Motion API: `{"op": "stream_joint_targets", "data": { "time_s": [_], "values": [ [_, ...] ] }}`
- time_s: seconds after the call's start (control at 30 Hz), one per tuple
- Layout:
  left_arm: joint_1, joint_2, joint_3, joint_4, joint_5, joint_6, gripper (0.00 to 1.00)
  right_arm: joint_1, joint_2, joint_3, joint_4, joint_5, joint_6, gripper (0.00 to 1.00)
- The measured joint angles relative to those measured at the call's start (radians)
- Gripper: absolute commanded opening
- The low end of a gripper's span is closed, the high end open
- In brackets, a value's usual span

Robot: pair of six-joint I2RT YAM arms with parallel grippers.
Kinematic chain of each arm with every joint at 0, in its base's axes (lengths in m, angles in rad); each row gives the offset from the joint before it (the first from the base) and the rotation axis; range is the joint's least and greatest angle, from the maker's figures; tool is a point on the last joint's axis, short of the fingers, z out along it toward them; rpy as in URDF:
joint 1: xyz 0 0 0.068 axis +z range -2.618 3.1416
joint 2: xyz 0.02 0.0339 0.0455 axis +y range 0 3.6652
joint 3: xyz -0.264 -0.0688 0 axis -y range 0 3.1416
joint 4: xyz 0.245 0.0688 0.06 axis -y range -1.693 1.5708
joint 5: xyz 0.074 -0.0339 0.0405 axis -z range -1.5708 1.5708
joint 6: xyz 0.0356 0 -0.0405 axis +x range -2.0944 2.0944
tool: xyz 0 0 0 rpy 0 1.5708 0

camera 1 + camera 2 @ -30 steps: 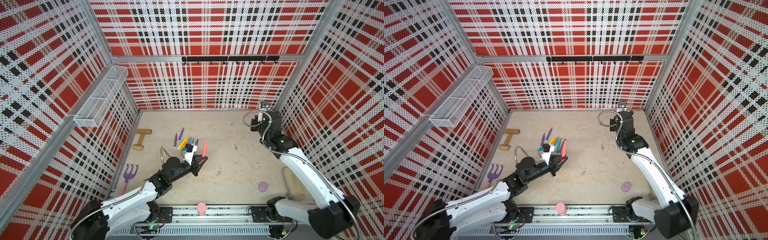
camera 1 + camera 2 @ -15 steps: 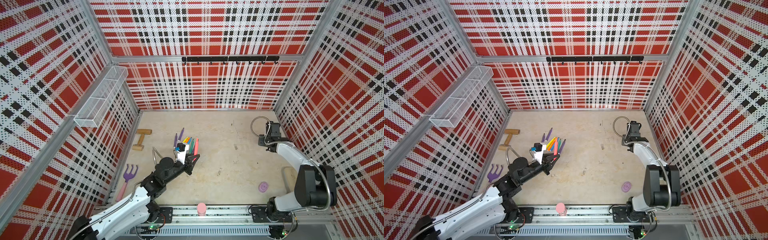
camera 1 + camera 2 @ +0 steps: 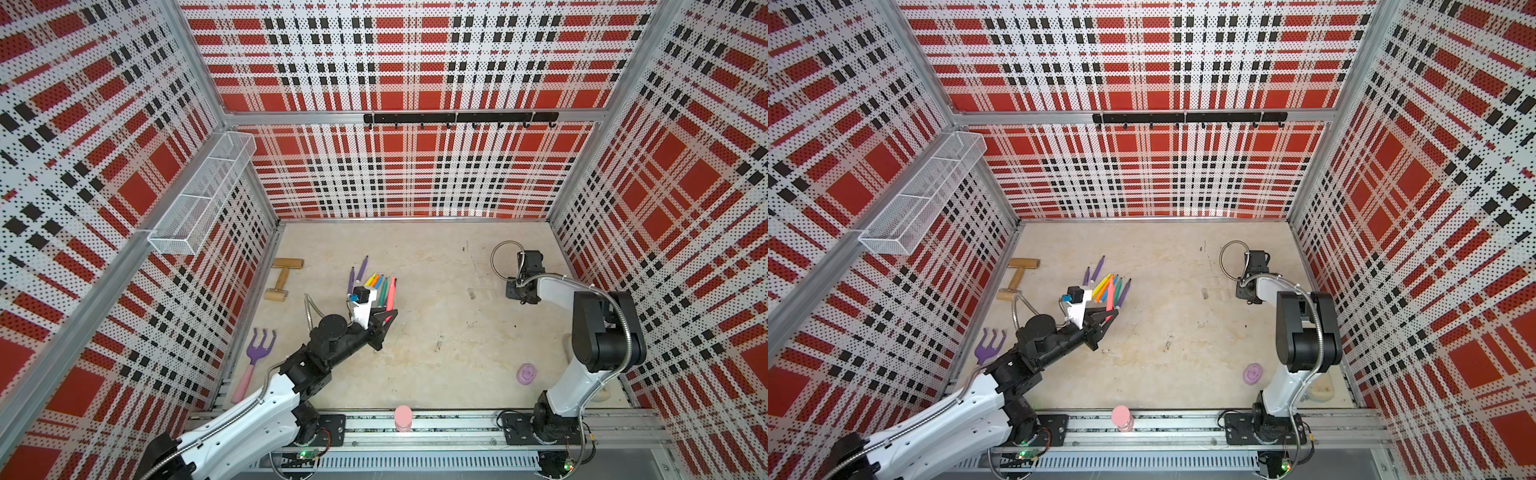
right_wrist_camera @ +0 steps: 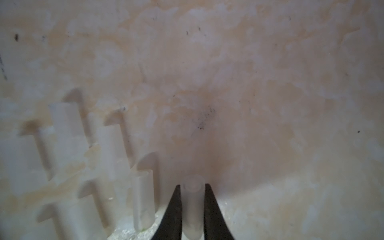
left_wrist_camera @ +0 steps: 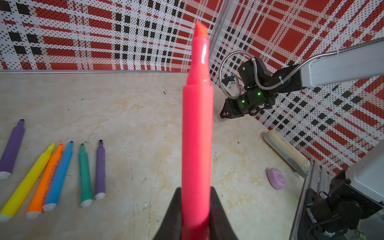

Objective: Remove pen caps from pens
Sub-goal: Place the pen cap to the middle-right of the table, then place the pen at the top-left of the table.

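Seemingly almost done: left tool (image 5: 195, 192) clamps the bare-tipped pink pen (image 5: 197, 124), right tool (image 4: 192, 188) pinches a blurry cap (image 4: 192, 209) beside loose caps (image 4: 143, 197); other pens (image 5: 85, 172) lie uncapped.

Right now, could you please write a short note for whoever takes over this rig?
Left gripper: shut on the pink pen, tip bare, held above the table.
Right gripper: shut on a clear cap, down by the loose caps.
The other pens lie on the table, tips bare where visible.
Done: every pen in view looks uncapped.
To do: set down the cap and the pink pen.
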Motion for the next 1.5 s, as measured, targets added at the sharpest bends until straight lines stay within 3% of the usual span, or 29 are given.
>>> {"op": "stream_joint_targets", "data": {
  "time_s": [0.27,0.47,0.77,1.0,1.1,1.27,1.5],
  "values": [
    [0.036,-0.027,0.019,-0.098,-0.061,0.017,0.00,0.000,0.010,0.017,0.010,-0.001,0.003,0.31],
    [0.081,-0.019,0.084,-0.212,-0.211,0.035,0.00,0.000,0.006,0.016,0.013,-0.013,0.000,0.33],
    [0.291,0.223,0.267,-0.288,-0.287,0.091,0.00,0.007,-0.164,-0.019,0.035,-0.056,-0.013,0.42],
    [0.539,0.433,0.302,-0.277,-0.237,0.118,0.00,0.062,-0.319,-0.022,0.039,-0.060,-0.030,0.49],
    [0.603,0.531,0.302,-0.258,-0.191,0.122,0.02,0.095,-0.379,-0.034,0.040,-0.065,-0.031,0.51],
    [0.629,0.684,0.320,-0.222,-0.116,0.125,0.05,0.135,-0.489,-0.074,0.062,-0.105,-0.031,0.55],
    [0.645,0.883,0.510,-0.234,-0.058,0.126,0.09,0.142,-0.652,-0.160,0.106,-0.198,-0.023,0.65]
  ]
}}
